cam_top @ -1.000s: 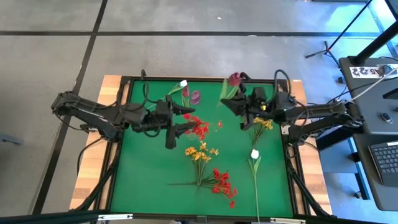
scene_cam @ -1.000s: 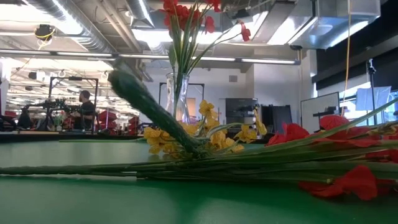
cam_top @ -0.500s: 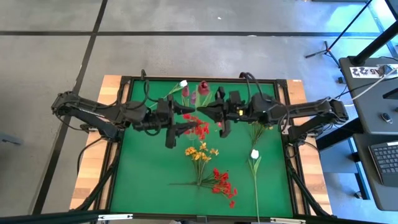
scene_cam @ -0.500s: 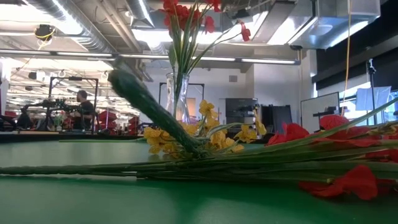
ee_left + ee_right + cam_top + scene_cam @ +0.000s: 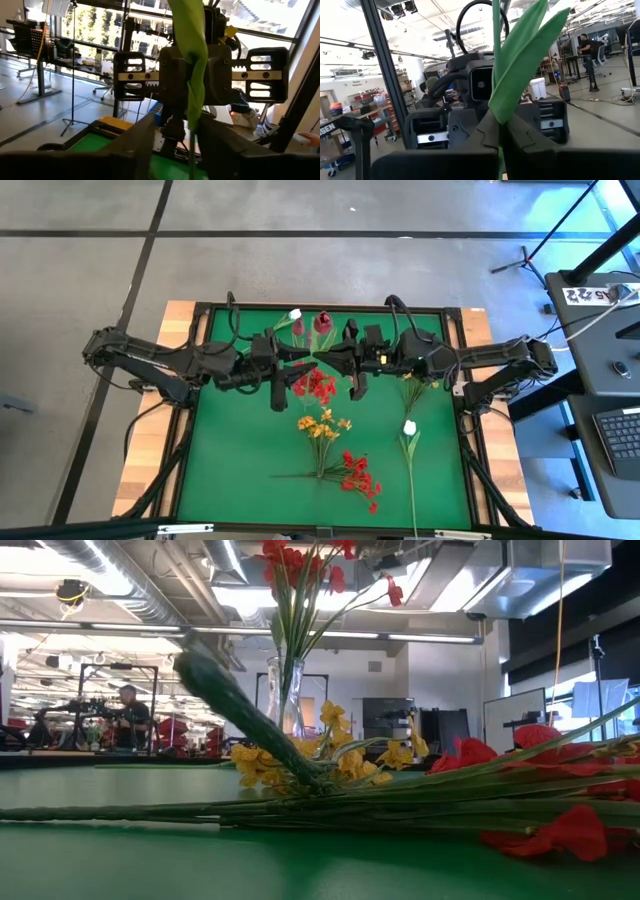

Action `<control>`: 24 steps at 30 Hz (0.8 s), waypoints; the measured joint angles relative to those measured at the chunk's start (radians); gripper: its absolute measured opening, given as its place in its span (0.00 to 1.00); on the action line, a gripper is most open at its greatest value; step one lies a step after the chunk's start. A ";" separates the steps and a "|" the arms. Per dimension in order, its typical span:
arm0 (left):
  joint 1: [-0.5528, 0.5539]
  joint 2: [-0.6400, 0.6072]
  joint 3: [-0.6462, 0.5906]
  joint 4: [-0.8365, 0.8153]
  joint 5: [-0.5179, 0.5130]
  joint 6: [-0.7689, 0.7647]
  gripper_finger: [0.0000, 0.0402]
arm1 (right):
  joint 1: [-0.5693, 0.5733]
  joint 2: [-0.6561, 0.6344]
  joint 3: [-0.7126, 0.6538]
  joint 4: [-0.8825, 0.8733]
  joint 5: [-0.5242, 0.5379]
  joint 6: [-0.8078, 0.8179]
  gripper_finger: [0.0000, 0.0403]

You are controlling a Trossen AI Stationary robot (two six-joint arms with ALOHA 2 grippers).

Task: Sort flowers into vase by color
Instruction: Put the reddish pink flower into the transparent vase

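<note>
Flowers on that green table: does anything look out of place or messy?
Mostly loose stems lying flat: a yellow spray, a red spray and a white bud scattered on the green table. The odd part is the dark red bud, held in mid-air where the right end effector meets the left end effector.

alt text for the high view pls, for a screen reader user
Seen from above, the left gripper and right gripper meet tip to tip over the far middle of the green table, passing a dark red-pink bud on its stem, which the right gripper is shut on. Loose yellow-orange sprays, red sprays and a white bud lie nearer the camera.
</note>
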 joint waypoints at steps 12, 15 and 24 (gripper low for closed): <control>-0.010 -0.007 0.000 0.001 -0.011 0.003 0.01 | 0.001 -0.024 0.000 -0.064 -0.027 -0.001 0.36; -0.014 -0.028 0.000 0.003 -0.016 0.004 0.01 | 0.001 -0.055 0.000 -0.129 -0.034 -0.003 0.51; -0.108 -0.185 0.000 0.046 -0.021 0.146 0.00 | 0.001 -0.198 -0.001 -0.360 -0.087 -0.038 0.76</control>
